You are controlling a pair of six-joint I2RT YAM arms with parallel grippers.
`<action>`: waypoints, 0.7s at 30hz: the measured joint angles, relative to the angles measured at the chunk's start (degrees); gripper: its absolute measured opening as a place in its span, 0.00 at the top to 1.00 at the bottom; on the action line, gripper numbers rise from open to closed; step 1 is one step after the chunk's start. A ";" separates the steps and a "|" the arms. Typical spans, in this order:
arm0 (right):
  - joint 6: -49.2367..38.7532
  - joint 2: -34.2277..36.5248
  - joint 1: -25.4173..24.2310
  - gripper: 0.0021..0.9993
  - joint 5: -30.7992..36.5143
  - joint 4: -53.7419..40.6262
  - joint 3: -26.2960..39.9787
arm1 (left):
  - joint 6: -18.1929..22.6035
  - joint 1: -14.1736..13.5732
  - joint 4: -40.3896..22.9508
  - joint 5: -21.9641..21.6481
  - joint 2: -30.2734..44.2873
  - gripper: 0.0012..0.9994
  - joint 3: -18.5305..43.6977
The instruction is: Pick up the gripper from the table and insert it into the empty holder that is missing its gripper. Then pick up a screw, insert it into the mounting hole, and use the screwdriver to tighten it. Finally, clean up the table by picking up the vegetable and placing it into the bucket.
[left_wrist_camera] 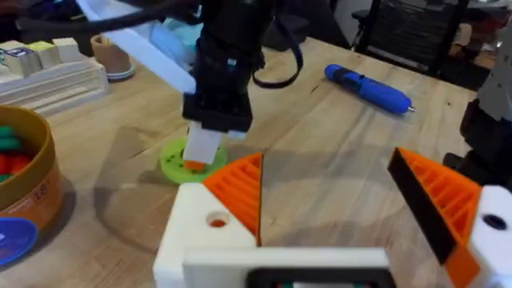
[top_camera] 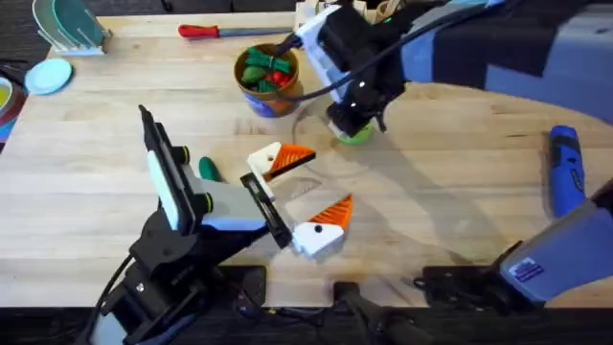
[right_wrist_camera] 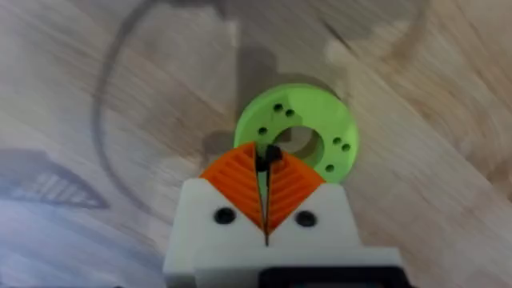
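The screw (right_wrist_camera: 270,152), a small dark speck as far as I can make out, sits pinched between the closed orange pads of the right gripper (right_wrist_camera: 266,162). It hangs right over the green disc (right_wrist_camera: 332,132) near the table's (top_camera: 460,220) middle, just beside the bucket (top_camera: 266,79). The left gripper (top_camera: 305,192) lies spread wide toward the near edge, I'd guess to offer up the mounting hole (left_wrist_camera: 216,219) in its white finger, while the screwdriver (top_camera: 565,172) waits by the right edge.
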 joint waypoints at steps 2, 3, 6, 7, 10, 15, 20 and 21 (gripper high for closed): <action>0.25 -0.48 -1.55 1.00 0.43 -0.82 0.00 | 0.00 0.00 0.00 0.00 0.00 0.01 0.00; 0.39 -0.93 -2.27 1.00 0.61 -1.00 0.00 | 0.00 0.00 0.00 0.01 -0.01 0.01 0.00; 0.83 -3.64 -3.63 1.00 1.02 -1.21 -0.02 | -0.01 0.00 0.00 0.01 -0.01 0.01 0.00; 0.98 -4.89 -3.69 1.00 1.09 -1.25 -0.02 | 0.00 0.00 0.00 0.00 0.00 0.01 0.00; 1.08 -9.54 -3.45 1.00 1.05 -1.90 0.00 | -0.01 0.00 0.00 0.01 0.00 0.01 0.00; 1.26 -14.92 -3.16 1.00 -2.72 -5.76 0.02 | 0.00 0.00 0.00 0.02 -0.02 0.01 0.00; 2.78 -16.94 -1.55 1.00 -7.21 -14.03 3.88 | -0.02 0.00 0.00 0.00 -0.02 0.01 0.00; 3.20 -16.95 -0.96 1.00 -7.60 -15.98 5.65 | 0.00 0.00 0.00 0.01 0.00 0.01 0.00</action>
